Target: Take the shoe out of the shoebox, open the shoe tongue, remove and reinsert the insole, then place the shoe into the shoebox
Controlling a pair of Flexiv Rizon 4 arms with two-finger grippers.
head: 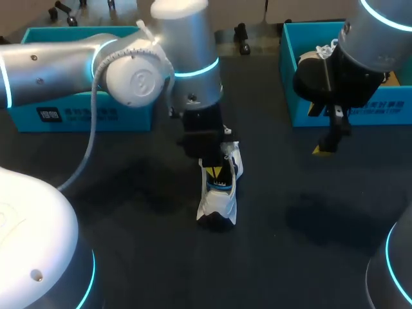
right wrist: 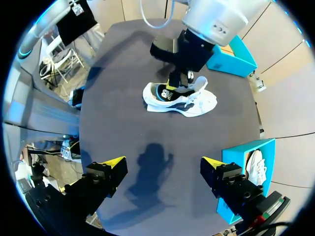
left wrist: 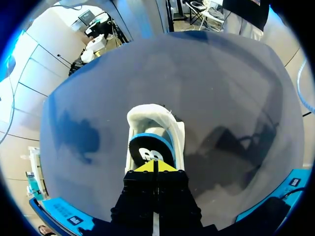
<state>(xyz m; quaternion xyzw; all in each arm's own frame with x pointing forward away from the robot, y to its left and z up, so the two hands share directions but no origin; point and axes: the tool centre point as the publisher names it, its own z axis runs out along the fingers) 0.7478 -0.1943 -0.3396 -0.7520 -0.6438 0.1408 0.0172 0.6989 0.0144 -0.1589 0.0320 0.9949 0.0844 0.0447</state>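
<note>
over the shoe, left tool, tips together, grasp unclear

Wide-open counter in front of the shoe and on both sides of it, so there's plenty of room to come in low. Straight down from above? Blocked: the left gripper sits right over the shoe's opening, jaws pressed together, and the left arm fills the space behind. The right gripper hangs with jaws spread wide over bare counter. A teal shoebox walls off the back left, and the other shoebox the back right, with a second shoe lying inside.
</note>
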